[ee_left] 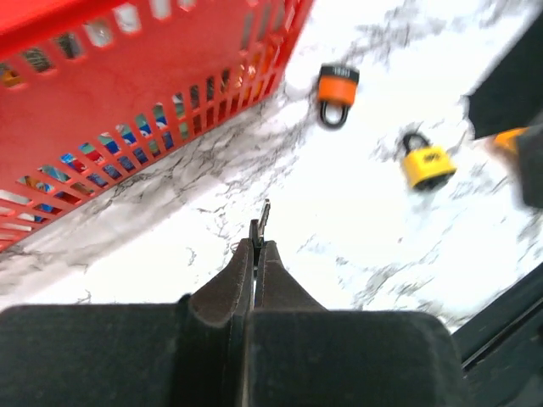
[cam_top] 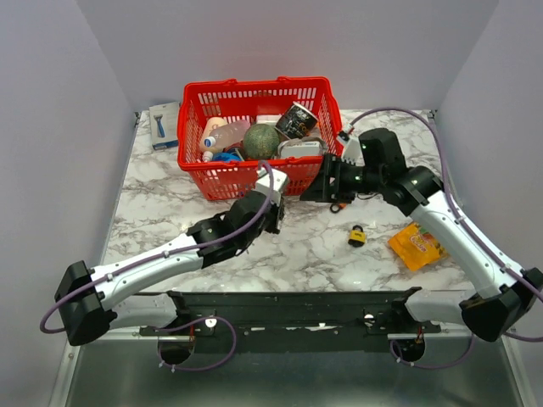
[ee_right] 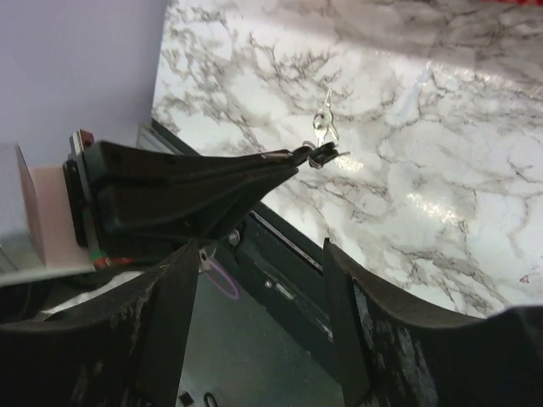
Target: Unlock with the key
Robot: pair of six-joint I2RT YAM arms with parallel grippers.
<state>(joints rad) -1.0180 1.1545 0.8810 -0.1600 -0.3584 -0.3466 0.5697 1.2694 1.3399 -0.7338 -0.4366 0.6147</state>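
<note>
From above, one red plastic lattice basket (cam_top: pixel 254 180) stands at the back of the grey-veined white marble tabletop (cam_top: pixel 170 203). At least five things lie in it: a round green fruit (cam_top: pixel 263 140), a pink-and-white bottle (cam_top: pixel 217 132), a dark patterned cup (cam_top: pixel 295 120), a grey tub (cam_top: pixel 301 149) and something blue (cam_top: pixel 226 157) that is too hidden to name. One blue-and-white carton (cam_top: pixel 163 124) lies just left of the basket, and one orange snack packet (cam_top: pixel 416 246) lies under the right arm. Two padlocks are out on the marble: a yellow padlock with a black shackle (cam_top: pixel 357 236), and nearer the basket an orange padlock with a black shackle (cam_top: pixel 338 206), mostly hidden here. The left gripper (cam_top: pixel 282 212) and right gripper (cam_top: pixel 310 192) meet in front of the basket. The left wrist view shows the left gripper (ee_left: pixel 254 246) pinched tight on a thin silver key (ee_left: pixel 264 215), held above the bare marble, with both padlocks (ee_left: pixel 337 88) (ee_left: pixel 427 166) well beyond its tip and the basket (ee_left: pixel 144 93) to the left. In the right wrist view the right gripper (ee_right: pixel 259 253) has its fingers (ee_right: pixel 174 326) spread apart with nothing held. The other arm's black gripper (ee_right: pixel 293 161) reaches across in front of them, one thin key at its tip and a small bunch of silver keys (ee_right: pixel 323 127) on the marble beyond it. I cannot count the keys.
</note>
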